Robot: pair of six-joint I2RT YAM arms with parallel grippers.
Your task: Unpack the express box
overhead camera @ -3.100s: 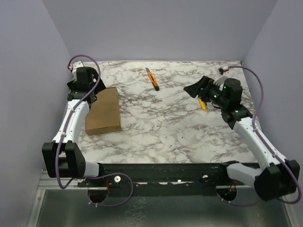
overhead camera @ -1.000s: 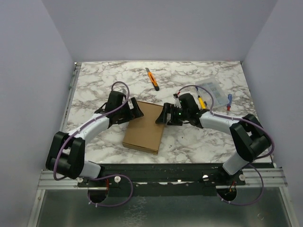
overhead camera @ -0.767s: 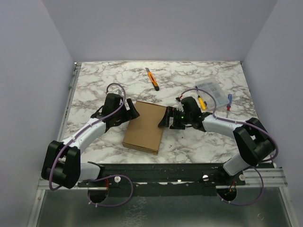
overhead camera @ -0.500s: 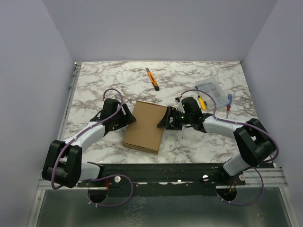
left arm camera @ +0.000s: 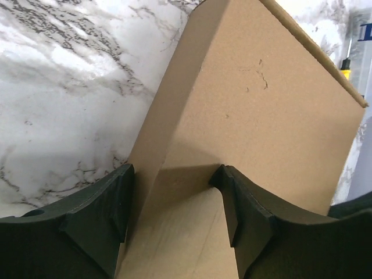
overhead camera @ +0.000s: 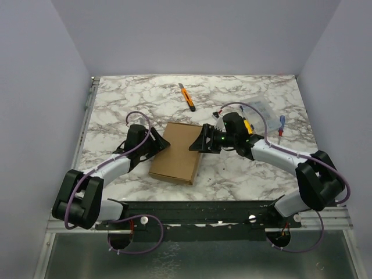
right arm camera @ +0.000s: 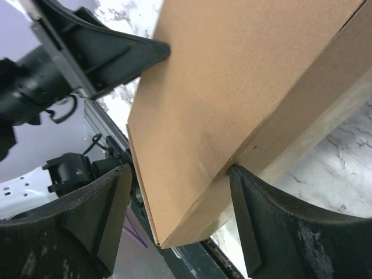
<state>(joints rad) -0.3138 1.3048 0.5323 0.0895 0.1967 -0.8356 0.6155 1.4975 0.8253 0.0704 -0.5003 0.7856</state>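
Overhead + wrist close-ups, shared box (overhead camera: 177, 152)

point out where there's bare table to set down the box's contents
Bare marble: far-left corner, left of the utility knife; far strip between knife and clear case; near right, between the right arm and the front edge of the table. Crowded: the middle around the express box, and beside the case.
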